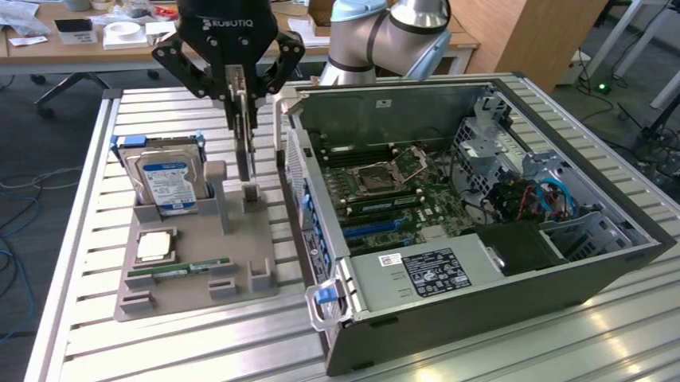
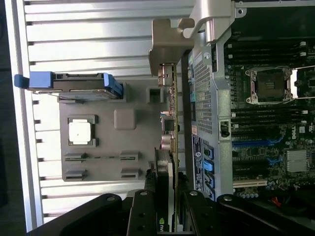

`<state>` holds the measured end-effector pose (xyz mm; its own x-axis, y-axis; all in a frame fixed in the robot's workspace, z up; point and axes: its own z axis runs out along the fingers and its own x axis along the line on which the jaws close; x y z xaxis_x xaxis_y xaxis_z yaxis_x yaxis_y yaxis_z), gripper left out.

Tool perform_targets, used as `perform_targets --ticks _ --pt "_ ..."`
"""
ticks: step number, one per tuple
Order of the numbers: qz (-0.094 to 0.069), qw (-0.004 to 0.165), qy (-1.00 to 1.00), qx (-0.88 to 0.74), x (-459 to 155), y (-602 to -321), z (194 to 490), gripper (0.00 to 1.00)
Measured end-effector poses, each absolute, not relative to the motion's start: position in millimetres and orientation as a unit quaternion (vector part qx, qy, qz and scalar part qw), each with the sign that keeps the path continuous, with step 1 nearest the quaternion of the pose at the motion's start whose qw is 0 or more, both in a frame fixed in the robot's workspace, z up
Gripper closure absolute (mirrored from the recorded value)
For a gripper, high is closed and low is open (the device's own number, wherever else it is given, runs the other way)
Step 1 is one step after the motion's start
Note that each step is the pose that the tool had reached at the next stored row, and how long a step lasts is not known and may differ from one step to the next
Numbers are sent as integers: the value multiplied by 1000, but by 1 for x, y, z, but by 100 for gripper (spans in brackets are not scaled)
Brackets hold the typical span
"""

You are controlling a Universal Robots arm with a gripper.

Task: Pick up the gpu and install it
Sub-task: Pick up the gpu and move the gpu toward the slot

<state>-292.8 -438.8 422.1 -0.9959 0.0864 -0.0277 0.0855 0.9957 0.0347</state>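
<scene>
Pincer (image 1: 240,94) is clamped on the gpu (image 1: 244,147), which hangs upright over its slot in the grey holder tray (image 1: 183,293), just beside the open computer case (image 1: 499,294), mid-bench. I cannot tell if it clears the slot. Pickup looks underway; seating on the motherboard (image 1: 415,199) is not done.

Looks like a robotics lab set up in an office-type room: slatted aluminium workbench (image 1: 159,350) carrying an open desktop computer case (image 1: 510,294) and a grey parts fixture (image 1: 181,296), robot arm (image 1: 383,32) behind, cluttered wooden desks (image 1: 32,52), loose cables (image 1: 16,187) across the floor.
</scene>
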Motion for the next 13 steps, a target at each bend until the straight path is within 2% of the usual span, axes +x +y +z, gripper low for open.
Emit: perform_targets --ticks 13 --pt "17 15 999 43 -293 -439 432 73"
